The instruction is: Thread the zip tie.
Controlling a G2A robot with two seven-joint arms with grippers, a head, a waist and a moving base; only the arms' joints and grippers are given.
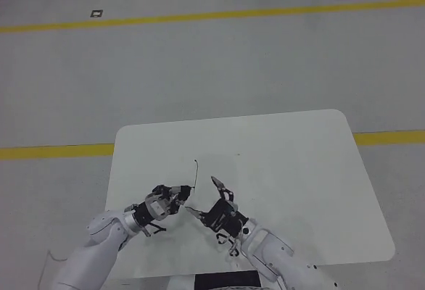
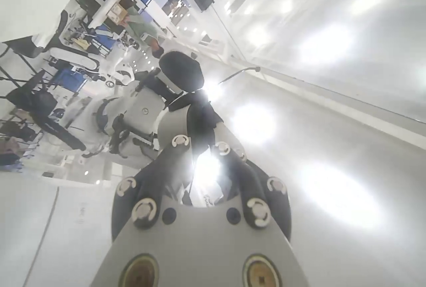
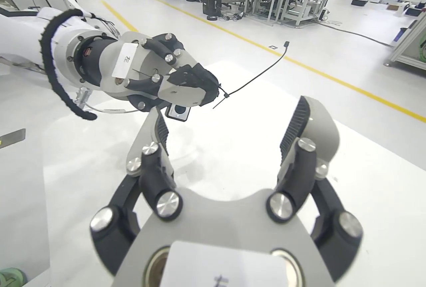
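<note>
- Left gripper [image 3: 213,89]: fingers pressed together, pinching the zip tie [image 3: 256,77] near one end. It hangs above the table [image 1: 307,145], about midway between the near and far edges and left of centre.
- Zip tie: held in the air, clear of the table surface. From the pinch point the strap's long axis runs away from the left gripper toward the far edge, with a slight upward bow.
- Far end: it carries a small square piece, probably the locking head.
- Held end: a small lump sits on the strap just beside the left fingertips, with a short stub past it. What the lump is cannot be told.
- Right gripper [image 3: 229,128]: fingers spread wide, holding nothing. It faces the left gripper from just beside it, on the side toward the right edge.
- Governing relation: the pinch point lies almost straight ahead of the open right jaws, while the free length slants off toward the far edge.
- Judgement: the right arm is the free tool and the nearer one to the loose strap. Threading likely requires it to take the free end and bend it back to the other end.
</note>
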